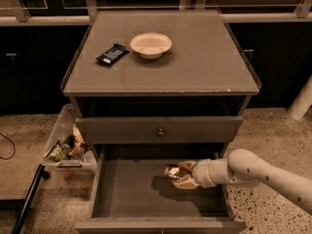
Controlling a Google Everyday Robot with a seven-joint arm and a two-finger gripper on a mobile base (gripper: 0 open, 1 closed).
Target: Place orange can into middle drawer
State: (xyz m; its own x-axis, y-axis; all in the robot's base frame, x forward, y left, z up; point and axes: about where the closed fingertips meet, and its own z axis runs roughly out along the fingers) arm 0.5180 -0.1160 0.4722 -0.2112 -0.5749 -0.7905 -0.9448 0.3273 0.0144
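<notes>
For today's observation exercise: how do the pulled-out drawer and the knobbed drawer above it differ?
The middle drawer is pulled out, floor showing; the knobbed drawer hides its inside. The gripper holds the orange can over the middle drawer, not the knobbed drawer. Both are grey.
</notes>
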